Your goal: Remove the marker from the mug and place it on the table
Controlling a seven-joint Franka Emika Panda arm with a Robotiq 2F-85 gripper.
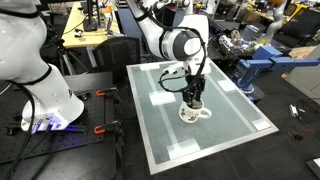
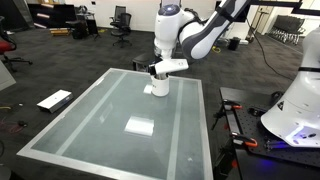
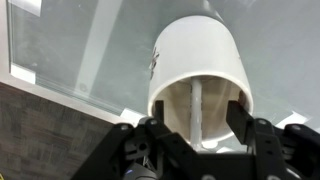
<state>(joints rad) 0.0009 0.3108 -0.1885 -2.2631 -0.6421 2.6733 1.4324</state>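
The white mug (image 1: pixel 193 114) stands on the pale frosted table (image 1: pixel 235 130), toward its far part in an exterior view (image 2: pixel 157 88). In the wrist view I look down into the mug (image 3: pixel 200 55). A thin stick, the marker (image 3: pixel 196 100), leans upright inside it and looks pale here. My gripper (image 3: pixel 199 112) is open directly above the mug's mouth, one finger on each side of the marker, not touching it. In both exterior views the gripper (image 1: pixel 194 97) (image 2: pixel 160 72) hangs just over the mug and hides the marker.
White tape squares (image 2: pixel 138 126) lie on the table. The table's edge (image 3: pixel 60 88) runs close to the mug in the wrist view. My arm's white base (image 1: pixel 35 75) (image 2: pixel 300 105) stands beside the table. Cluttered benches (image 1: pixel 250 45) stand behind.
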